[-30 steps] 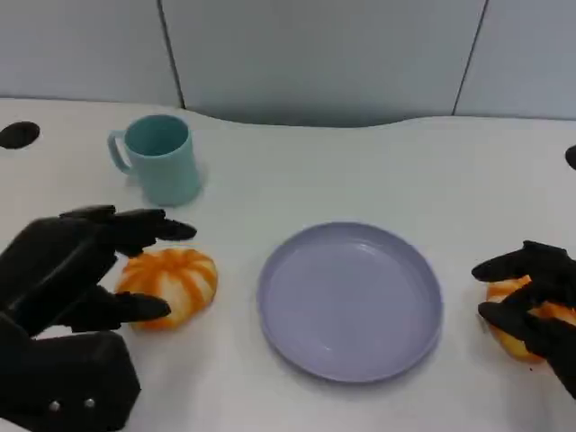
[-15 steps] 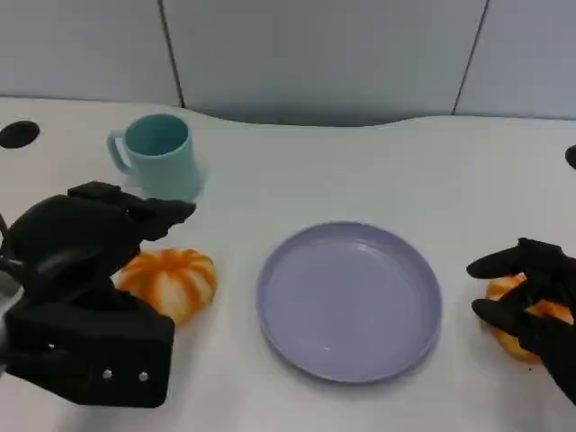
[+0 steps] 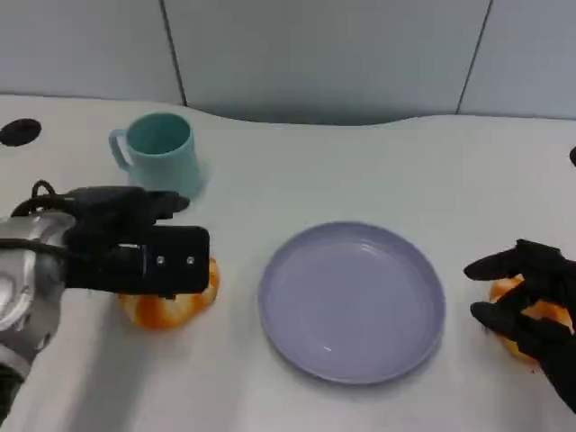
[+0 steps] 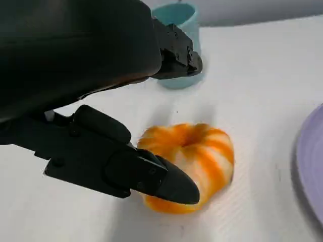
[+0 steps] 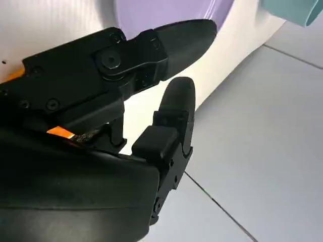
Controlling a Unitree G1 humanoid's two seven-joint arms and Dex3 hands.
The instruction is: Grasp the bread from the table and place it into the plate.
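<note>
At the left of the head frame, our left hand (image 3: 135,252) sits directly over the bread (image 3: 166,304), an orange-and-white striped bun lying on the white surface (image 3: 297,171) just left of the plate (image 3: 351,301). From that view the hand covers the bun's upper half, so only its lower edge shows beneath the black shell. The left wrist frame gives us the relation that counts: the fingers (image 4: 151,176) are spread, one reaching over the bun's near side at centre frame and another passing above it toward the teal cup (image 4: 176,45) at the top. The bun lies between them, and we judge it not yet gripped, though contact under the lower finger is hard to make out. The bun is roundish, without a clear long axis.

At the lower right of the head frame, our right hand (image 3: 531,315) hovers above a second orange bun (image 3: 526,310), mostly hidden and cut by the frame edge. Those curled fingers do not grip it. The plate lies between both hands, nearer to the right one.
</note>
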